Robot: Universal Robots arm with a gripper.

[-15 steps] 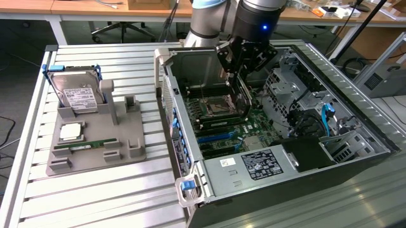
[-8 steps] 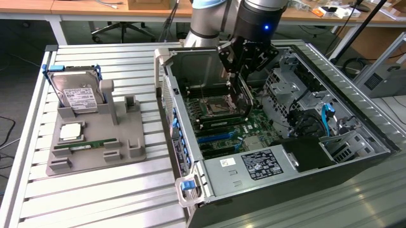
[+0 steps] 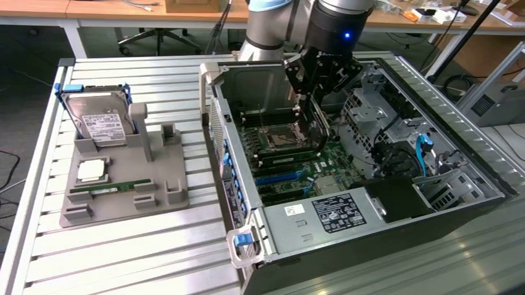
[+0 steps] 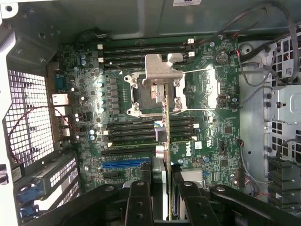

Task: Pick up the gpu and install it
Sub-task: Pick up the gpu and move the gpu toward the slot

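Observation:
The gpu (image 4: 167, 122) is seen edge-on in the wrist view as a thin green card with a silver piece at its far end. It hangs over the motherboard (image 4: 211, 141), crossing the processor socket (image 4: 150, 94) and the memory slots. My gripper (image 4: 162, 188) is shut on it, one black finger (image 4: 139, 202) on each side. In the exterior view the gripper (image 3: 316, 92) is inside the open computer case (image 3: 328, 221), and the gpu (image 3: 314, 126) hangs upright below it, above the board. A blue expansion slot (image 4: 124, 164) lies beside the card's near end.
On the slatted table at the exterior view's left, a grey holder (image 3: 172, 196) carries a silver hard drive (image 3: 98, 120), a processor chip (image 3: 92, 169) and a slim green memory stick (image 3: 110, 186). Cables and drive cages (image 3: 426, 153) fill the case's right side.

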